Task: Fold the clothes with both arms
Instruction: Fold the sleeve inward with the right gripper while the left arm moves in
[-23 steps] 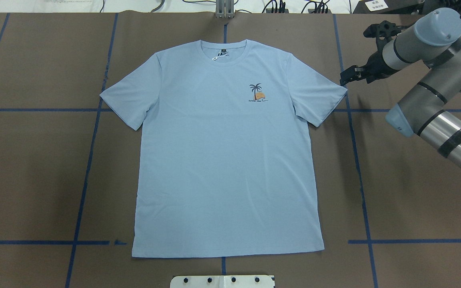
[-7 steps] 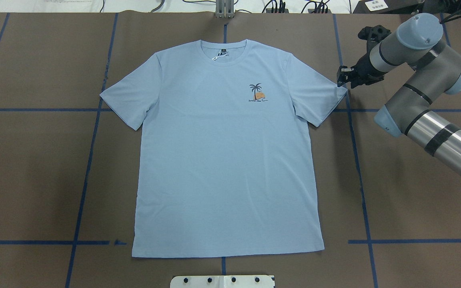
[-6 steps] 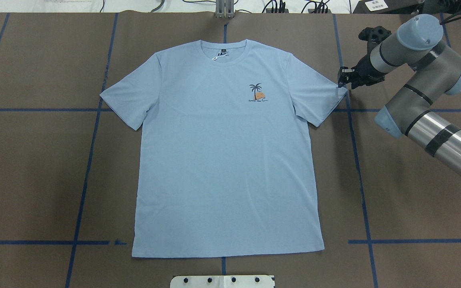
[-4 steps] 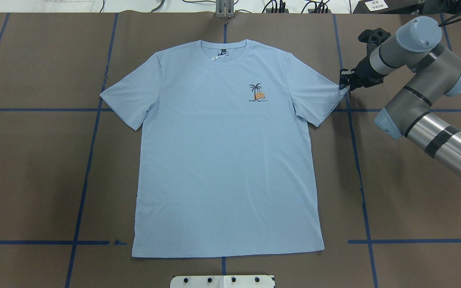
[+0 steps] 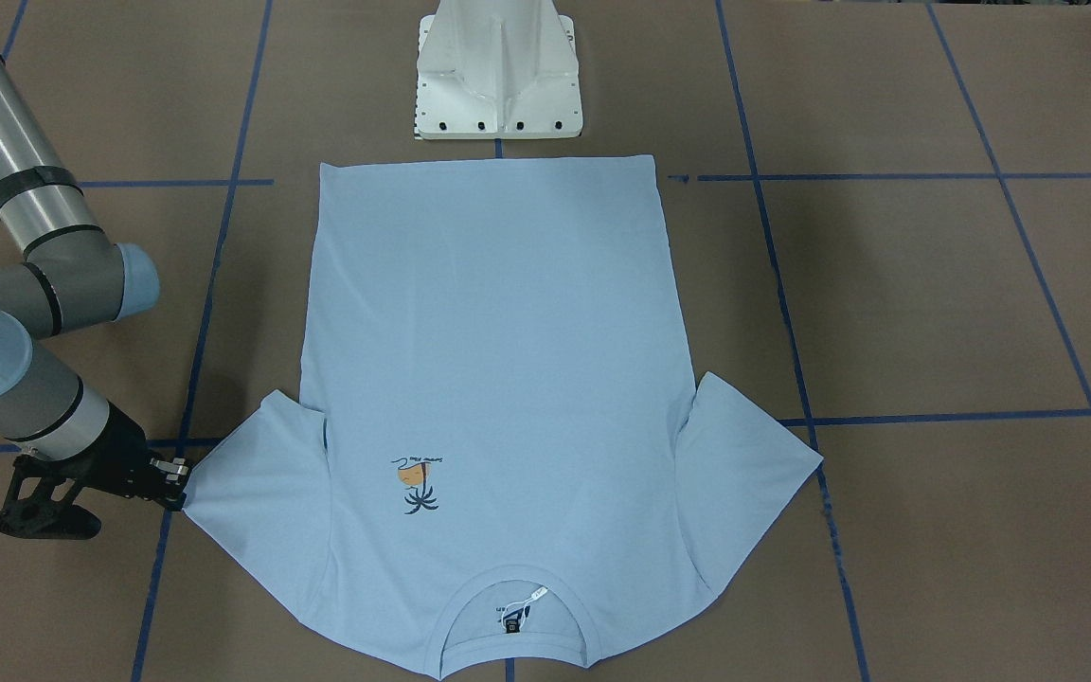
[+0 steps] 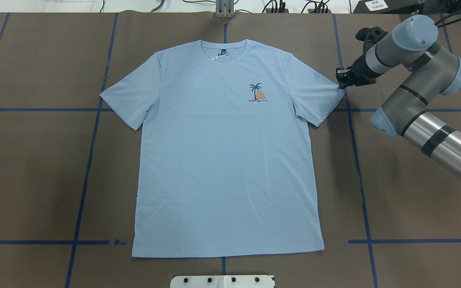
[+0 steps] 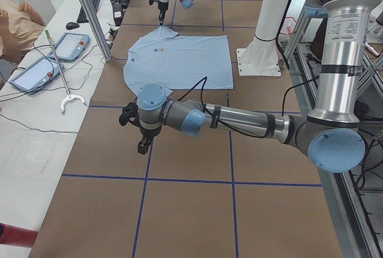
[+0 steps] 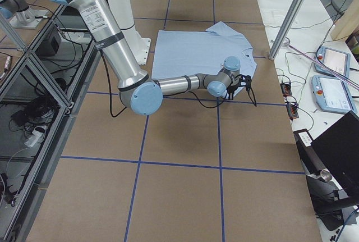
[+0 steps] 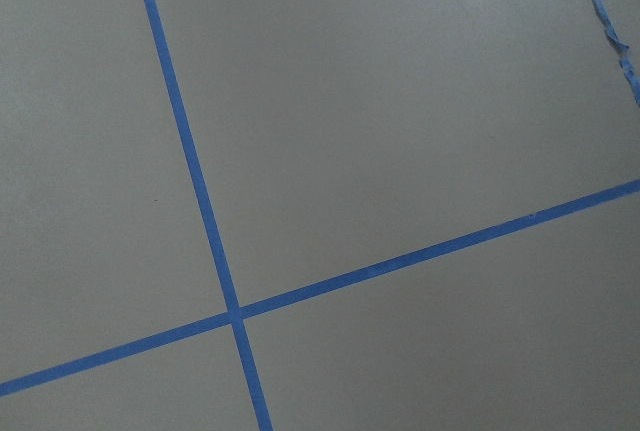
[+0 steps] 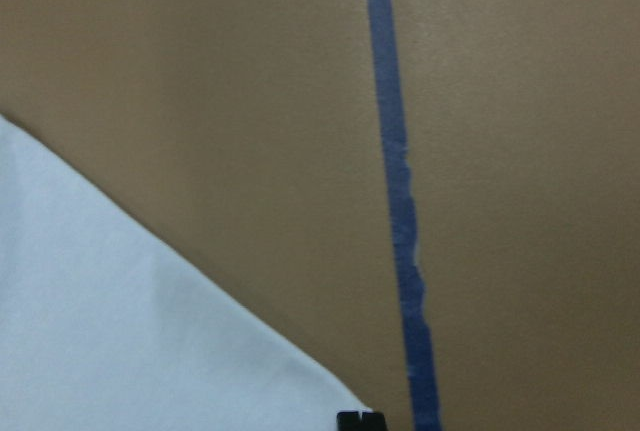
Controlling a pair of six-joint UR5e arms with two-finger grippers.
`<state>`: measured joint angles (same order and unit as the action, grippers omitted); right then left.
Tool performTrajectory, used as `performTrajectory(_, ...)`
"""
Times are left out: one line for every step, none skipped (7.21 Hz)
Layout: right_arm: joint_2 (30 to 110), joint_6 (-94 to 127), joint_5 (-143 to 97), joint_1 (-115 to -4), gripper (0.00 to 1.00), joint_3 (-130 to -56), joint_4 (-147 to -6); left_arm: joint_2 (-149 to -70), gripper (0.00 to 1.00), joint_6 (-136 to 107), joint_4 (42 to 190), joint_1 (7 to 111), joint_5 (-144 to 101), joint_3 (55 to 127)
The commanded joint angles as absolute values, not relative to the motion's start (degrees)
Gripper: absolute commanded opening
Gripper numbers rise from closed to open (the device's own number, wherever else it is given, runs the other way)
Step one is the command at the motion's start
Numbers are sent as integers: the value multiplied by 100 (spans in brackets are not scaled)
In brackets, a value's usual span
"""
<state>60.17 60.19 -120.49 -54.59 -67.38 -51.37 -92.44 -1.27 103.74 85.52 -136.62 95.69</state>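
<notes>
The light blue T-shirt lies flat and face up on the brown table, collar at the far side and palm print on the chest. My right gripper is at the tip of the shirt's right-hand sleeve and looks shut on that corner. In the front-facing view the right gripper touches the sleeve tip at the left. The right wrist view shows the sleeve corner meeting one black fingertip. My left gripper hangs over bare table, far from the shirt; I cannot tell its state.
The white pedestal base stands just behind the shirt's hem. Blue tape lines cross the brown table. Two tablets and an upright metal post stand along the operators' side. The left wrist view shows only a tape cross.
My right gripper came down and in from beside the sleeve onto its tip. The sleeve corner has shifted slightly inward. The rest of the shirt has not moved.
</notes>
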Motion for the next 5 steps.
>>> performTrajectory(5689, 6746, -12032, -5092, 0, -7162, -5133, -9220, 100, -141, 10336, 8552, -14067, 9554)
performTrajectory(5208, 7420, -11719, -4810, 0, -7102, -5185, -9202, 100, -149, 10310, 8552, -14350, 9554)
performTrajectory(4846, 7723, -11237, -4625, 0, -6788, -5203, -9185, 100, -149, 10327, 8560, -14370, 9562)
performTrajectory(4556, 7708, -11180, -4632, 0, -6350, -5194, -9176, 100, -149, 10336, 8561, -14370, 9554)
performTrajectory(4292, 7734, -11058, -4623, 0, -6093, -5194, -9176, 100, -149, 10336, 8561, -14370, 9571)
